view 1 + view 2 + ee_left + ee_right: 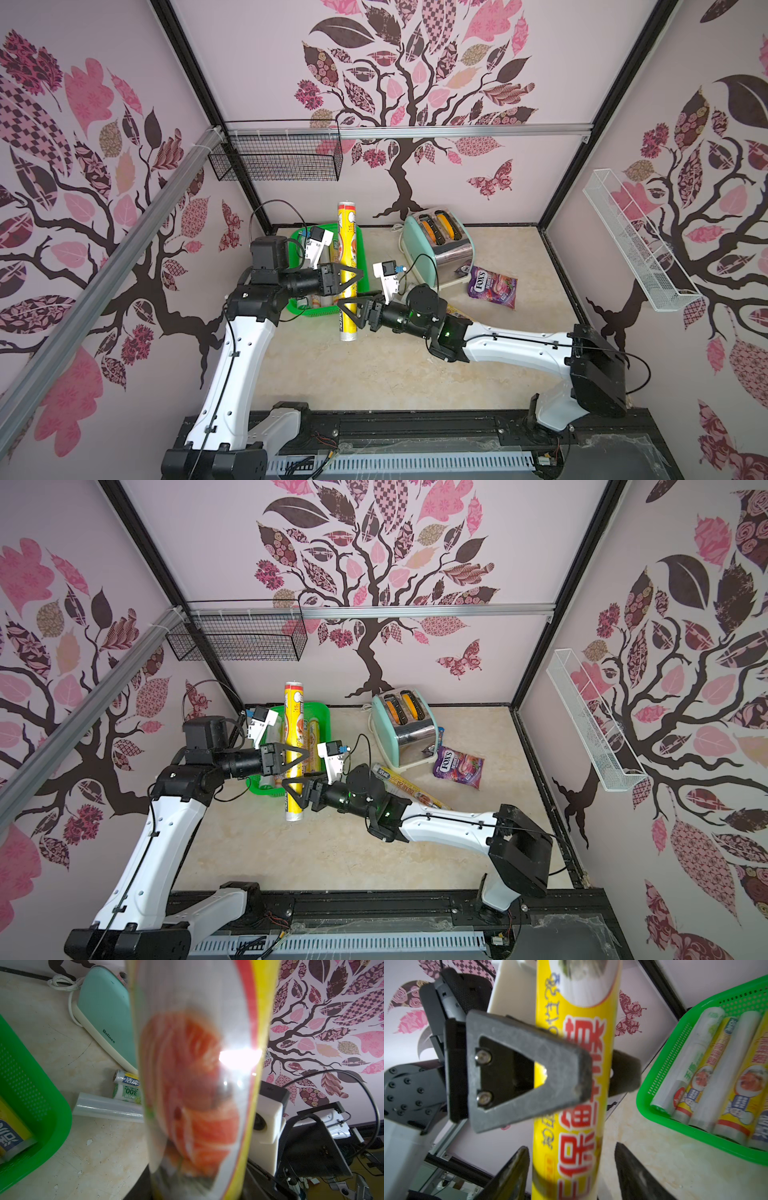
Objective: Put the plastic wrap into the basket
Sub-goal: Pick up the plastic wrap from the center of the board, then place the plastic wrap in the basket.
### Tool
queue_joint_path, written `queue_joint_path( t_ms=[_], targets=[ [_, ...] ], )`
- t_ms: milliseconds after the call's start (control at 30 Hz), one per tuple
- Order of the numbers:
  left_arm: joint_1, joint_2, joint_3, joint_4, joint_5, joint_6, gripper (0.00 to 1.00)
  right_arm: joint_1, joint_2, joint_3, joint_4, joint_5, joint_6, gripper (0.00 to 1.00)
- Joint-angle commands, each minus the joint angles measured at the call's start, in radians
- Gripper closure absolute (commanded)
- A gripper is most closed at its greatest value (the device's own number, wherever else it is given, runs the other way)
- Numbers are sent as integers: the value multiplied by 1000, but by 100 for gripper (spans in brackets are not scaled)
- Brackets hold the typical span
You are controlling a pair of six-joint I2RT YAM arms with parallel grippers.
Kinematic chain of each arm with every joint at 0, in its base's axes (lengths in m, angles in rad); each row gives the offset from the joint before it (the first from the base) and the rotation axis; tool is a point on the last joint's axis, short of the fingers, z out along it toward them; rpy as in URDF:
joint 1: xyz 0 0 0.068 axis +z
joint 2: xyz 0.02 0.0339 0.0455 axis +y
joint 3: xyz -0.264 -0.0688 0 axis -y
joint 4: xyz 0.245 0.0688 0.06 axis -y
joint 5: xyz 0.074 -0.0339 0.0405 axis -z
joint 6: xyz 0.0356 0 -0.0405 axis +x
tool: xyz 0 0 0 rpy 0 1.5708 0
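Step in hand: handover of a yellow roll [348, 266] of plastic wrap, held in the air above the near edge of the green basket [362, 249].
Left pincer [353, 275]: clamped on the roll's middle, as the right wrist view shows.
Right pincer [348, 308]: jaws spread, standing clear on both sides of the roll lower down.
How to do it well: I judge the right arm should back straight off; then the left lays the roll parallel to those in the basket.
Arm pose: both forearms reach inward, level, pincers facing each other.
Remaining: rolls [409, 789] lie on the tabletop [395, 374].
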Motion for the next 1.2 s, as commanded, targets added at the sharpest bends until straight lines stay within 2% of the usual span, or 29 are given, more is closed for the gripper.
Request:
queue_joint_path(
  t_ms=[0, 200, 233, 300, 467, 667, 800, 1067, 1167],
  targets=[
    [-2, 18, 40, -18, -84, 34, 62, 3, -83, -33, -55, 56, -42, 28],
    [-1, 74, 67, -50, -306, 83, 62, 6, -234, -138, -230, 125, -126, 25],
    [-2, 87, 67, -52, -334, 87, 63, 6, -261, -149, -284, 133, -160, 21],
    [-2, 111, 72, -53, -379, 90, 64, 6, -307, -148, -390, 131, -222, 1],
    [0, 179, 84, -52, -514, 69, 64, 9, -398, -117, -680, 154, -341, 1],
    [0, 318, 140, -81, -721, 77, 64, 9, -479, -128, -813, 197, -358, 1],
    [2, 449, 223, -103, -752, 108, 64, 9, -492, -151, -820, 226, -400, 0],
    [30, 723, 464, -233, -873, 139, 64, 9, -425, -51, -968, 196, -510, 0],
    [51, 794, 494, -240, -885, 138, 64, 9, -419, -46, -972, 198, -524, 0]
  ],
)
